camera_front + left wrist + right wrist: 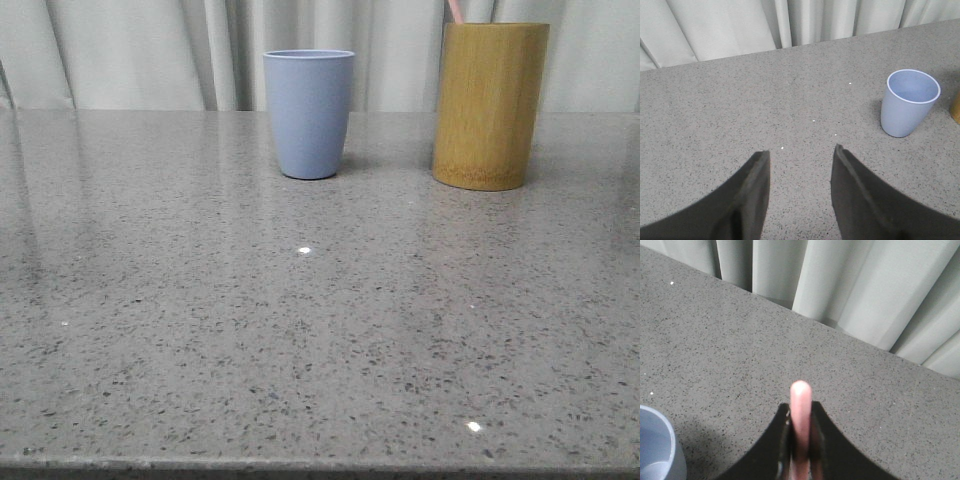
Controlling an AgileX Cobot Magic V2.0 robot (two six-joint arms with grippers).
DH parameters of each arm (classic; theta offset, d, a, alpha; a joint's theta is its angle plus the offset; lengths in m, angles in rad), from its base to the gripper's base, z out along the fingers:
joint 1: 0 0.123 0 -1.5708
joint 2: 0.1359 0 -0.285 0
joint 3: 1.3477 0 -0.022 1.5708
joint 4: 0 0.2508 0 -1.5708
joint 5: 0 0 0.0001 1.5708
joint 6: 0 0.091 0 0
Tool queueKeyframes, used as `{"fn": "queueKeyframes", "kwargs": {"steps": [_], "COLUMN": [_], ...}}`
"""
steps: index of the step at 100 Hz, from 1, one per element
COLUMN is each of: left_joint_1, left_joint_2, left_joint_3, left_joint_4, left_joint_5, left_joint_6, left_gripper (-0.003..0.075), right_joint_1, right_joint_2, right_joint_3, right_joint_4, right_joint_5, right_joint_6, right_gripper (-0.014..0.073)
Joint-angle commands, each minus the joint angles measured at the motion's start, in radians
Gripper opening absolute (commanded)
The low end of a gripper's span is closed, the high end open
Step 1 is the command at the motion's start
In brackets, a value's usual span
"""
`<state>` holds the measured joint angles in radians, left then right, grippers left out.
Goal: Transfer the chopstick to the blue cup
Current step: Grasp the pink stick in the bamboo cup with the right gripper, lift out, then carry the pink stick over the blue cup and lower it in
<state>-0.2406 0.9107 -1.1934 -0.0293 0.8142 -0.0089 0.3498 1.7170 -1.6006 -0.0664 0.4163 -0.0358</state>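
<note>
The chopstick point(801, 412) sits pinched between the 2 jaws of the right pincer point(801, 460), closed tight on it w/ the rounded pink tip poking out past the fingertips. In the front view a short pink end point(455, 10) shows above the rim of the bamboo holder point(490, 105), at the far right of the surface point(300, 350), so the stick looks to be standing in or just over that holder; can't tell how much of it is inside. The blue cup point(308, 112) stands upright to the left of the holder, near it but not touching, mouth open and empty as far as the left wrist view shows.

The left pincer point(800, 160) hangs over bare surface, jaws wide apart, holding nothing, w/ the cup off to 1 side.

Handling, as a guess: the stick is thin, stiff and very light, prob. smooth plastic, so it can pivot or slip in the jaws if gripped loosely. The grip near the top end suits a straight lift out, but leaves a long free length below that may swing. The cup is light and narrow at the base; a sideways knock from the stick's lower end could tip it, so come down into the mouth from above, roughly vertical.
</note>
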Motion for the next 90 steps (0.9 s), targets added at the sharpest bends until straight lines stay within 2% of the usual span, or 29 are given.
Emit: {"fn": "queueKeyframes", "kwargs": {"steps": [1, 38, 76, 90], "left_joint_1": [0.003, 0.003, 0.003, 0.003], "left_joint_2": [-0.009, -0.009, -0.009, -0.009], "left_joint_3": [-0.027, -0.027, -0.027, -0.027], "left_joint_4": [-0.002, -0.002, -0.002, -0.002], "left_joint_5": [-0.077, -0.083, -0.089, -0.091], "left_joint_6": [-0.009, -0.009, -0.009, -0.009], "left_gripper": [0.0285, 0.0285, 0.0285, 0.0285], "right_joint_1": [0.001, 0.001, 0.002, 0.006], "right_joint_2": [-0.045, -0.123, -0.259, -0.269], "right_joint_3": [-0.048, -0.160, -0.235, -0.271], "right_joint_4": [-0.010, -0.020, -0.014, 0.058], "right_joint_5": [-0.058, 0.067, 0.037, 0.013], "right_joint_6": [-0.003, -0.004, -0.009, -0.009], "right_gripper": [-0.0062, -0.0062, -0.0062, -0.0062]}}
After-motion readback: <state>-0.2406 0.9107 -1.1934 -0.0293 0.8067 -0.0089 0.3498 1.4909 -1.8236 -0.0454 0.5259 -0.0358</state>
